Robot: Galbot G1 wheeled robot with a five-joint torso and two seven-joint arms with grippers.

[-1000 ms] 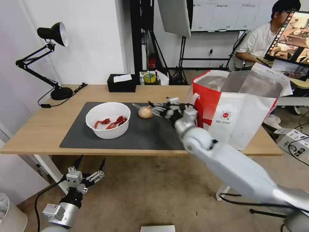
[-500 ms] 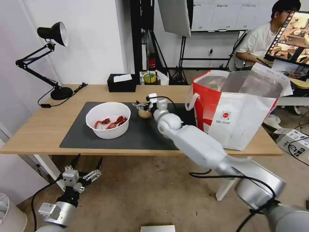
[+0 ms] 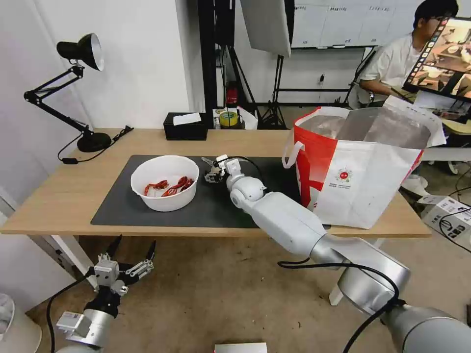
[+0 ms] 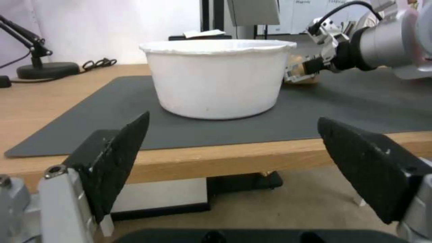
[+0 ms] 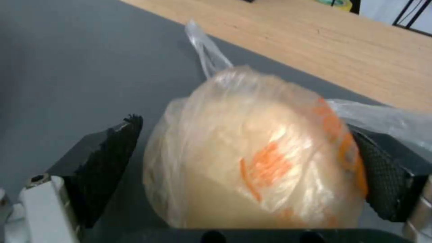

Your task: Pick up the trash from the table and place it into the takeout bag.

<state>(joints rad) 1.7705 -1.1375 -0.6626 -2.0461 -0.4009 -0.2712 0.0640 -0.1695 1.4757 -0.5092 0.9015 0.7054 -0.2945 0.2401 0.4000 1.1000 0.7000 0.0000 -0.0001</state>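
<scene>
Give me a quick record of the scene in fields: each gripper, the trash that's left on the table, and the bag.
right gripper: on the dark mat, fingers either side of the bagged tan ball, one pad still short of it
left gripper: open, parked below the table edge in front of the bowl
white bowl: on the mat, red crayfish shells inside
takeout bag: upright, open, on the table's right end
black tissue box: at the table's back edge
</scene>
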